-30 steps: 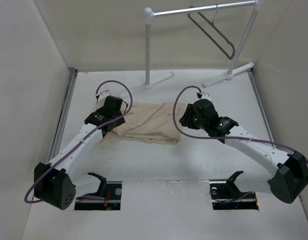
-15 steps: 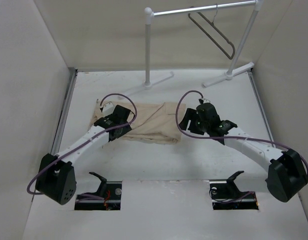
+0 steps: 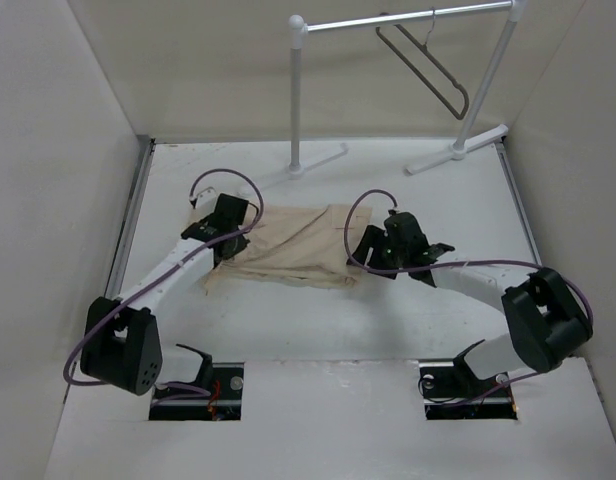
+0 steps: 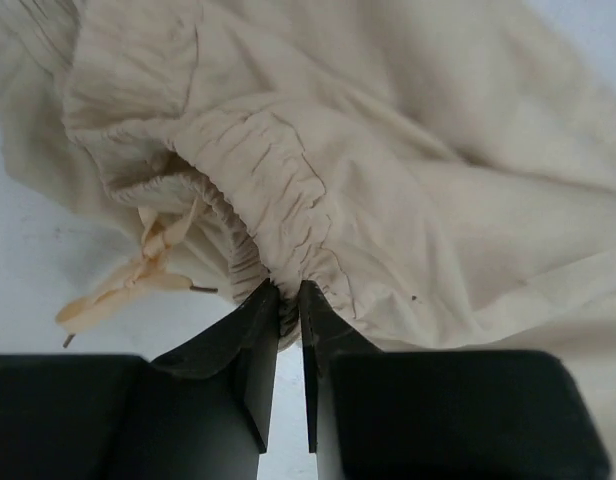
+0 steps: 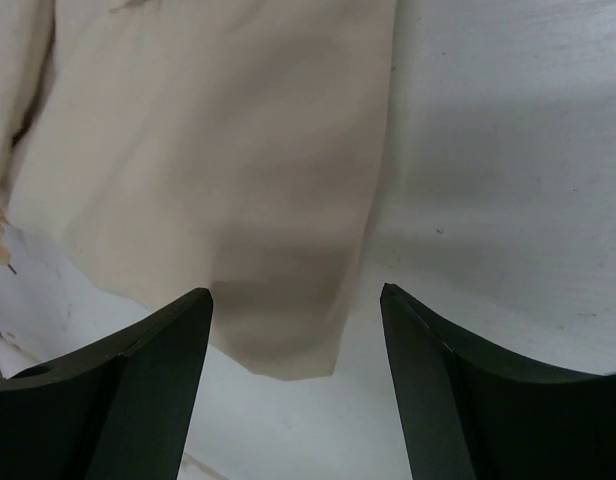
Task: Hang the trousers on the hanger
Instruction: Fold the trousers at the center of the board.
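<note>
White table [image 3: 388, 330], white garment rail [image 3: 408, 18] standing at its far side, well beyond both sets of fingers. The trousers [image 3: 298, 245] lie flat and bunched on the table between the two arms, not on anything yet. The hanger [image 3: 428, 62] hangs by its hook from the rail, bare and far from either arm. No bins or boxes in sight; only the rail carries anything. Left gripper [image 4: 288, 295] is clenched on the gathered elastic waistband, with a fold pinched right at the fingertips and the rest of the cloth fanning out ahead of them. Looks like an anchor grip for lifting. Right gripper [image 5: 296, 300] is spread wide and low, grasping nothing. A cloth corner lies between and just ahead of its fingers, probably lined up for a pinch. Drawstring [image 4: 138, 270] trails loose just left of the left fingers.
</note>
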### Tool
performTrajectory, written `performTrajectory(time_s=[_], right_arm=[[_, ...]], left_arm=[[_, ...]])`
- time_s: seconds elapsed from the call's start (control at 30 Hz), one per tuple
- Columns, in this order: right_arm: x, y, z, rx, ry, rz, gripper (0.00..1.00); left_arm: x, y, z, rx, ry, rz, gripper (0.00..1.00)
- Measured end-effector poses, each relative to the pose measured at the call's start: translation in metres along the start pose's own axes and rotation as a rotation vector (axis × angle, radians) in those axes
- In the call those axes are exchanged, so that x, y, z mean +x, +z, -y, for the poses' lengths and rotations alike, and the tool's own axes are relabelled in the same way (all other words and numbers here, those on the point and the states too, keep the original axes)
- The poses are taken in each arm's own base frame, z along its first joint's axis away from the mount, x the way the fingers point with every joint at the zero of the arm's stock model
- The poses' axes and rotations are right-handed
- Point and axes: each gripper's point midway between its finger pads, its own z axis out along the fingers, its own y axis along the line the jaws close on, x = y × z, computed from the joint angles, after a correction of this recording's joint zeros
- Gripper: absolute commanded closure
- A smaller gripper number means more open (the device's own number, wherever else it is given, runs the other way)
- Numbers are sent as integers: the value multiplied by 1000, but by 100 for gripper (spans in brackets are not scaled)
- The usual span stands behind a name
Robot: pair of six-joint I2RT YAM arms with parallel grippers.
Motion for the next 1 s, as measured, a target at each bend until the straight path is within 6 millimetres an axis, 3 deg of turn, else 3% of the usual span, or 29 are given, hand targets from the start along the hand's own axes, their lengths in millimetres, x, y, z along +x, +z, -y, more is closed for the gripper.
performTrajectory(time_s=[0.23,0.37,0.5,0.57,0.67,0.73,0.83,1.0], right_arm=[[20,9,8,-10,44,-62,31],[26,12,10,-14,49,-85,25],[27,12,10,-19,52,-91,22],[27,12,9,-22,51,-91,21],[27,12,9,-23,51,-91,19],[27,12,8,-24,51,-92,17],[26,10,8,-29,51,-87,13],[19,5,6,-51,58,-67,9]], left_arm=[[-100,-6,2,35,-175,142,89],[-139,28,2,4,-217,146,88],[-145,84,-5,-64,-213,81,84],[-141,109,-10,-94,-209,39,66],[-135,133,-14,-115,-204,-3,41],[-132,134,-19,-123,-206,-16,33],[-146,120,-21,-100,-227,25,30],[-159,54,-44,-54,-278,142,31]])
